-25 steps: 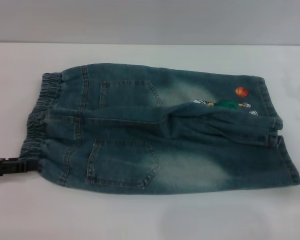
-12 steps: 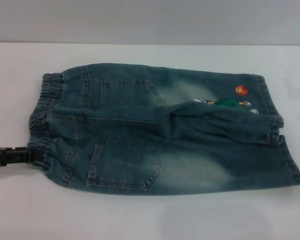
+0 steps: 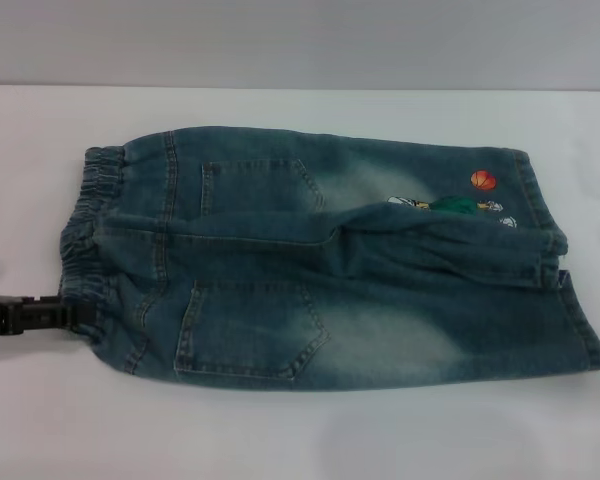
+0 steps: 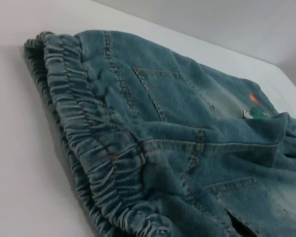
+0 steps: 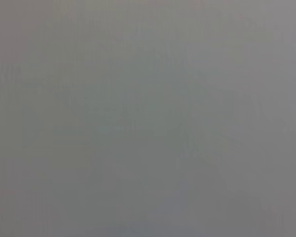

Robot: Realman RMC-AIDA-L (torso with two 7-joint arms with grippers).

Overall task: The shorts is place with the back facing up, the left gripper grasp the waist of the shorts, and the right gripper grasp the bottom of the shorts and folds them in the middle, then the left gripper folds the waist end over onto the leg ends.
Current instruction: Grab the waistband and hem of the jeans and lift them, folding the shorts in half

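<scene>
The shorts (image 3: 320, 260) lie flat on the white table (image 3: 280, 430), back pockets up, lengthwise across the head view. Their waist (image 3: 85, 230) points left and the leg ends (image 3: 555, 270) point right, with the orange basketball patch (image 3: 483, 181) on the far leg. My left gripper (image 3: 75, 314) reaches in low from the left edge, and its tip meets the near corner of the waist. The left wrist view looks closely along the ruffled waist (image 4: 89, 133) and over the shorts (image 4: 197, 148). My right gripper is out of view; its wrist view shows only plain grey.
A grey wall (image 3: 300, 40) runs behind the table's far edge. Bare white table surrounds the shorts on the near side, left and right.
My left gripper has slid rightward and slightly up, from the edge of the waist's near corner to further in over it. That corner has shifted a little to the right.
</scene>
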